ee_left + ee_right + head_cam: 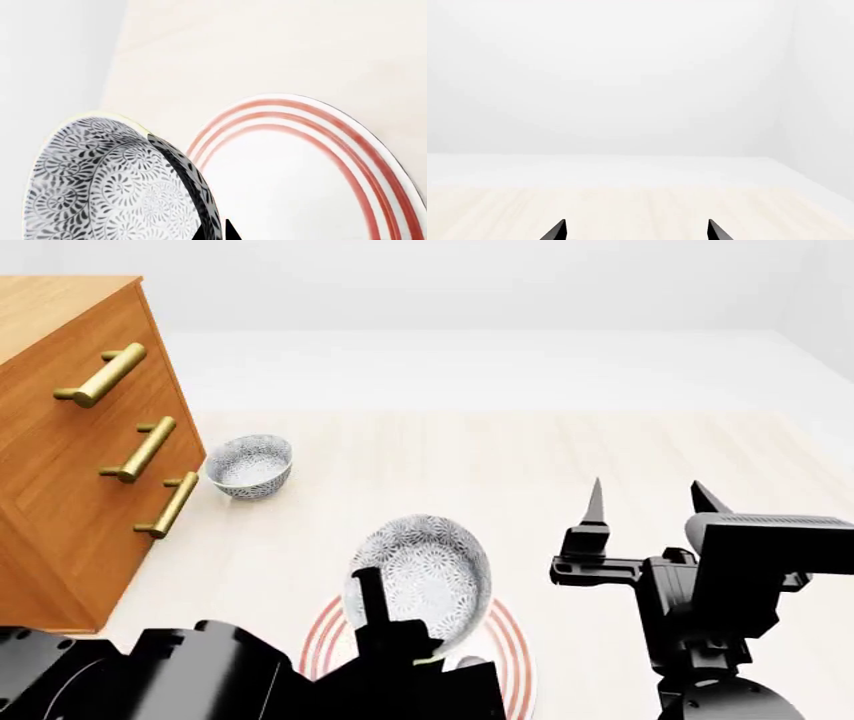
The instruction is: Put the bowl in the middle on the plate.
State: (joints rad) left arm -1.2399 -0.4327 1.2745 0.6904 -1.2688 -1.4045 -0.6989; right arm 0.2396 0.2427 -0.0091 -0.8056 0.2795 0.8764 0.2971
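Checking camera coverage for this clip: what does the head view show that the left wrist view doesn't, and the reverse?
Only the head view shows the wooden drawer cabinet, a second patterned bowl beside it, and the right gripper, open and empty. Only the left wrist view shows the held bowl's inner pattern close up and the plate's whole set of red rings along one side. Both show the bowl tilted in the left gripper over the plate.

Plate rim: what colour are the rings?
Thin red concentric rings on the white plate; the left wrist view shows them best.
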